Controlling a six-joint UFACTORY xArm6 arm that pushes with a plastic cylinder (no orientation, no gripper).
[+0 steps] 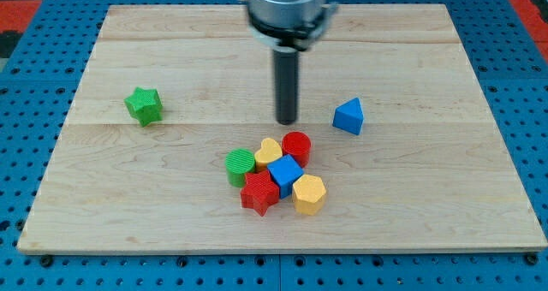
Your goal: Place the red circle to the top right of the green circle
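Observation:
The red circle (296, 146) sits at the upper right of a tight cluster of blocks near the board's middle. The green circle (241, 166) is at the cluster's left side. Between them lies a yellow heart (268, 152). My tip (286, 121) is on the board just above the cluster, a short way above and slightly left of the red circle, not touching it.
The cluster also holds a blue cube (285, 173), a red star (259, 193) and a yellow hexagon (309, 194). A green star (144, 106) lies at the view's left. A blue triangle (348, 116) lies at the right. The wooden board (428, 205) sits on a blue pegboard.

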